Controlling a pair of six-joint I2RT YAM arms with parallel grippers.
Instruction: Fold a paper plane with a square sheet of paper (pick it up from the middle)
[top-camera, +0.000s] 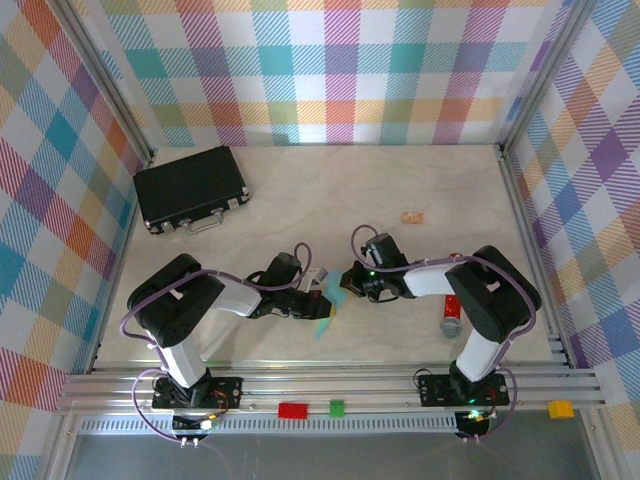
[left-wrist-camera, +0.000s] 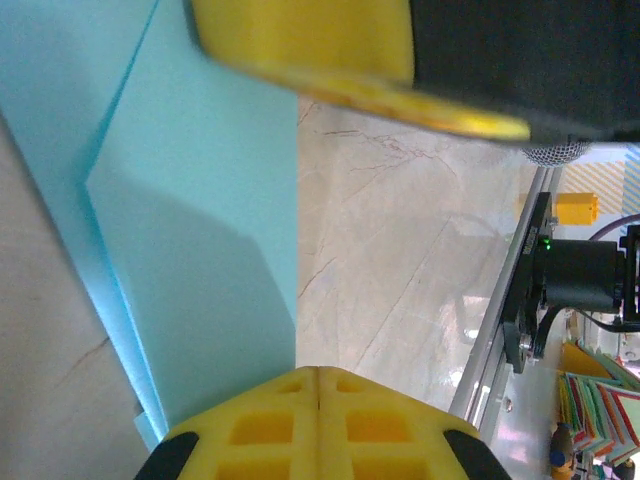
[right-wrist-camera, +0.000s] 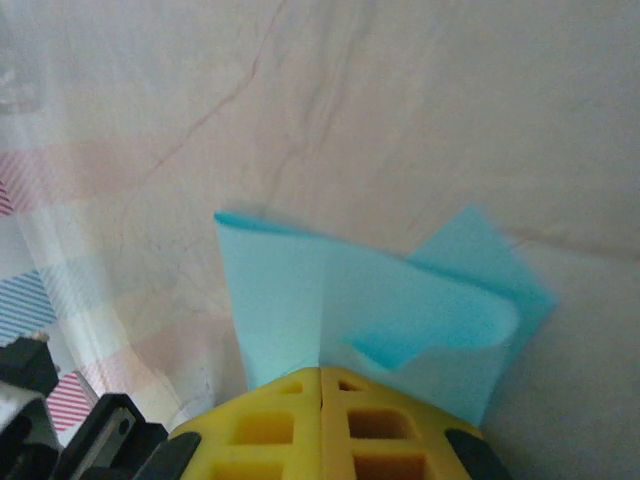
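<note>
A pale, marbled counter (top-camera: 330, 190) sits inside walls of pastel plaid. Nearest, on the metal rail along its six o'clock edge, lie three small blocks: one red block (top-camera: 293, 409), one green block (top-camera: 337, 407) and, off at the right end, one yellow block (top-camera: 560, 408).

Two arms are bolted just behind that rail. Each rises from its base, bends at a raised elbow and lays its forearm low and inward, the left one reaching toward three o'clock and the right one toward nine o'clock, so the wrists all but meet at the counter's middle.

Between them is the one sheet of paper (top-camera: 327, 312), light turquoise and partly folded, its free end pointing to six o'clock. The left fingers (left-wrist-camera: 340, 395) are pressed together with the sheet running down into them, a crease crossing its face. The right fingers (right-wrist-camera: 305, 405) are likewise closed, pinching overlapping layers, one flap curling over. Whether the sheet touches the counter cannot be told.

One red-tipped marker (top-camera: 452, 315) lies at three o'clock from the sheet. Farther, at one o'clock, rests one tan scrap (top-camera: 412, 216). Farthest, at ten o'clock, one black case (top-camera: 192, 187) lies flat.
</note>
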